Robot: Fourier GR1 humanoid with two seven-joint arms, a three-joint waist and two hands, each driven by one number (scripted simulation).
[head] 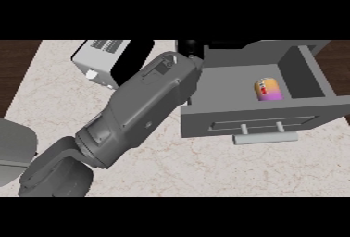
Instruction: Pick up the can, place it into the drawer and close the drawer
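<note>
Marble counter [205, 166], open drawer [263, 122] at right. Can [268, 89] lies on its side inside the drawer; light, rigid, likely rolls. Left forearm [137, 111] reaches toward the drawer, hand hidden, can't tell. Drawer handle [265, 137] is next hold.

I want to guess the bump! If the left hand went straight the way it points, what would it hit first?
Probably the drawer, at its far left corner. The left hand points up and right, straight at it. Height is hard to judge, so it might pass over.
</note>
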